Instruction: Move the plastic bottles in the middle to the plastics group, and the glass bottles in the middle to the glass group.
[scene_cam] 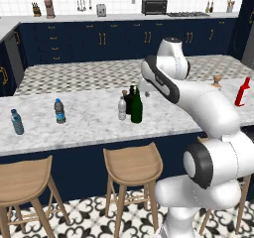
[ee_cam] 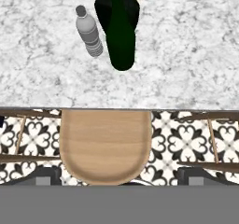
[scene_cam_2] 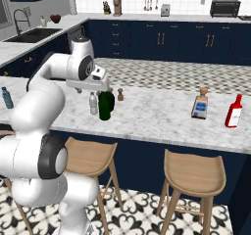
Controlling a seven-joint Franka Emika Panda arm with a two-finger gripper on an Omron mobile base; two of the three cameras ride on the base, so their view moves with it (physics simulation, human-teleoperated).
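Centrally on the marble surface [scene_cam: 89, 128] stands a tight cluster: the small greyish water bottle [scene_cam: 122, 108], the dark green wine bottle [scene_cam: 136, 106] and, behind them and touching the wine bottle, the squat black bottle [scene_cam: 129, 103]. None shows any liquid level that I can make out; the water bottle is capped. In the hand view the wine bottle overlaps the black one, and the water bottle stands just beside them, apart by a thin gap. A small brown shaker [scene_cam_2: 120, 94] stands just beyond the cluster.

The tool [scene_cam_2: 100, 84] hangs above the cluster, over the near part of the surface, holding nothing; its jaws stand wide apart, the finger tips [ee_cam: 46, 175] at the far corners of the hand view, looking down on a wooden stool [ee_cam: 106, 146] below the surface's front edge.

Two blue-labelled water bottles stand well off to the robot's left: one blue-capped [scene_cam: 59, 111], one bluish [scene_cam: 17, 121] near the surface's end. Far to the right stand the red bottle [scene_cam_2: 234, 111] and the squarish clear bottle [scene_cam_2: 200, 104] with its brown stopper, near each other. Wide bare marble lies between the cluster and each group, and the cluster sits back from the front edge.
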